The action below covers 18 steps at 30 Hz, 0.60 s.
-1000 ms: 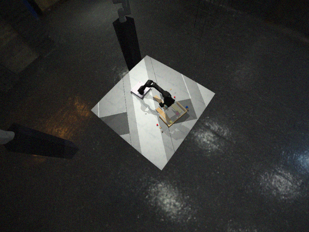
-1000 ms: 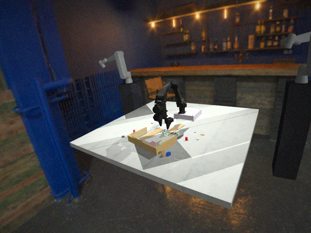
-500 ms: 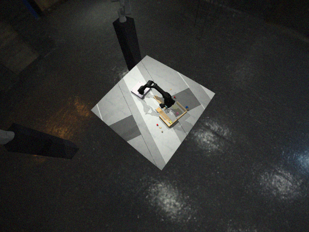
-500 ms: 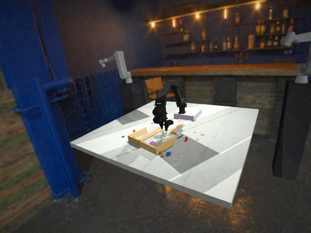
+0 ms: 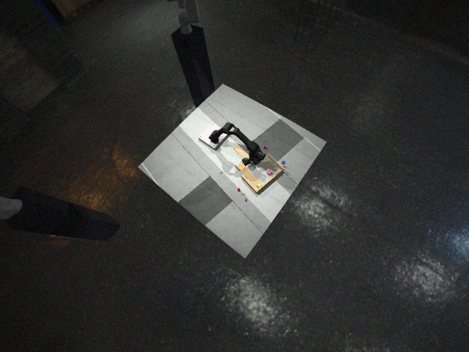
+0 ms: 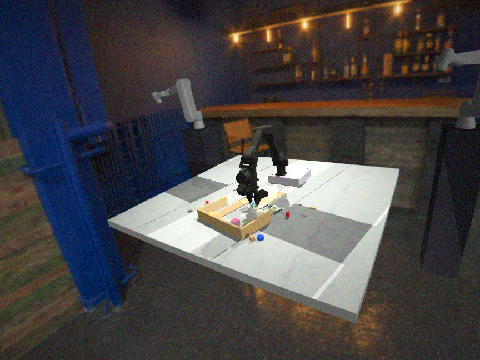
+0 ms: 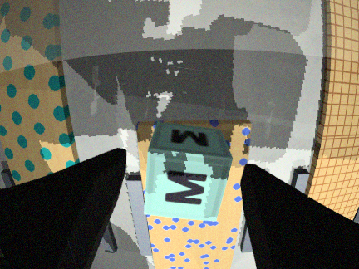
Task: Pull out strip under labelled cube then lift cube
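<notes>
The labelled cube [image 7: 189, 183] is pale turquoise with a black M on its top and side. It rests on the far end of the blue-dotted strip [image 7: 193, 253] [image 6: 276, 196] [image 5: 240, 150]. My gripper [image 7: 185, 166] is part-way open. Its fingers stand on either side of the cube, with a visible gap on both sides in the wrist view. The teal-dotted strip [image 7: 33, 101] lies to the left and the grid-patterned strip [image 7: 342, 91] [image 5: 249, 175] to the right. The arm hides much of the cube in the top view.
A low wooden enclosure [image 5: 270, 181] [image 6: 219, 228] surrounds the far area. A pink block [image 5: 269, 172] [image 6: 235, 221] and a yellow block [image 5: 259, 185] are inside. Grey guide rails [image 7: 139, 220] flank the dotted strip. A blue disc [image 5: 283, 162] [image 6: 260, 236] and a red piece [image 6: 287, 214] lie outside.
</notes>
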{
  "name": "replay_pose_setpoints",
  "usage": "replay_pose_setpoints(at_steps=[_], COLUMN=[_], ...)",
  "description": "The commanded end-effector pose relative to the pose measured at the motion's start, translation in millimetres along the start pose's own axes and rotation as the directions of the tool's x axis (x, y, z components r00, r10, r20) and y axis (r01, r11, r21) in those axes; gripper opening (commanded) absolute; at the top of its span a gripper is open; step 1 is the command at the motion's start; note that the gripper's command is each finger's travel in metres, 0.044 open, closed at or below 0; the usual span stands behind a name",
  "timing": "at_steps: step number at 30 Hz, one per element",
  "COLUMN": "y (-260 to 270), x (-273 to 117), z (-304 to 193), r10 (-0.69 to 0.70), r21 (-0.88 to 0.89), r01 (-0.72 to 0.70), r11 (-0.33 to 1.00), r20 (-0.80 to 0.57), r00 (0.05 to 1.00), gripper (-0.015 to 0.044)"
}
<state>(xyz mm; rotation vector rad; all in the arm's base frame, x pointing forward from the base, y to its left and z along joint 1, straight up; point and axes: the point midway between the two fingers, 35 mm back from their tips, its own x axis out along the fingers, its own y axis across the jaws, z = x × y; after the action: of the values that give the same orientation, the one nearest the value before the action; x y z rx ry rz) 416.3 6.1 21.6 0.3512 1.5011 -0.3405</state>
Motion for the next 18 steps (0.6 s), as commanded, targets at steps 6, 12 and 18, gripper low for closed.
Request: replay_pose_setpoints(at_steps=[6,12,18], y=[-0.3,-0.5,-0.5], x=[11.9,9.7,9.7], z=[-2.2,-1.3,-1.3], r10=[0.001,-0.002,-0.002], r21=[-0.004,0.0,0.0], r01=[-0.001,0.002,0.002], r11=[1.0,1.0,1.0], r20=[-0.006,-0.003,-0.003], r00=[1.0,1.0,1.0], gripper=[0.025,0.0138,0.0079])
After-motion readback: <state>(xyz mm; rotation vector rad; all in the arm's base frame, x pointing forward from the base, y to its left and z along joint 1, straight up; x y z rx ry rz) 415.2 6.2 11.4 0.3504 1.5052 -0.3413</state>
